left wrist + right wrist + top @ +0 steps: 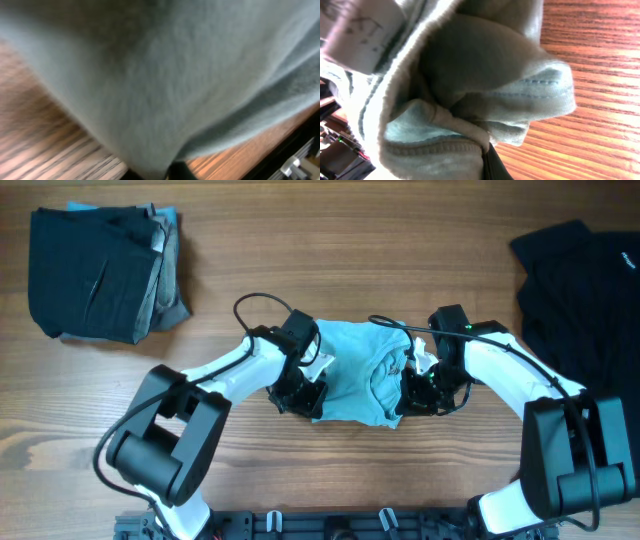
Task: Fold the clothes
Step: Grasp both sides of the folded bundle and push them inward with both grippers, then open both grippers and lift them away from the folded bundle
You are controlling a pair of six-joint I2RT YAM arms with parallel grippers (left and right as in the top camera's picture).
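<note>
**light-blue shirt bunched between both grippers, mid-fold**

the light-blue t-shirt (355,380) sat at the centre of the wooden surface (330,480), gathered into a short crumpled band instead of lying spread flat. the left gripper (298,392) was at its 9 o'clock edge and the right gripper (418,392) at its 3 o'clock edge. judgement: opposite edges were taken so the cloth could be lifted and laid over itself.

right wrist view: a bunched fold of hem converged on one dark finger (492,167), so the right gripper read as pinching the shirt. left wrist view: cloth draped across nearly the whole lens and the fingers were hidden, so i could not tell whether that gripper was spread or pressed together.

materials: soft matte cotton knit, slightly fuzzy up close, limp, creasing into rounded lobes. the hem carried a double row of stitching, and a white printed label (355,35) showed at 10 o'clock in the right wrist view.

a folded stack of dark garments (95,275) was at 10 o'clock on the surface. the black t-shirt (580,280) lay loose at 2 o'clock, well apart from both grippers, probably awaiting its turn.
</note>
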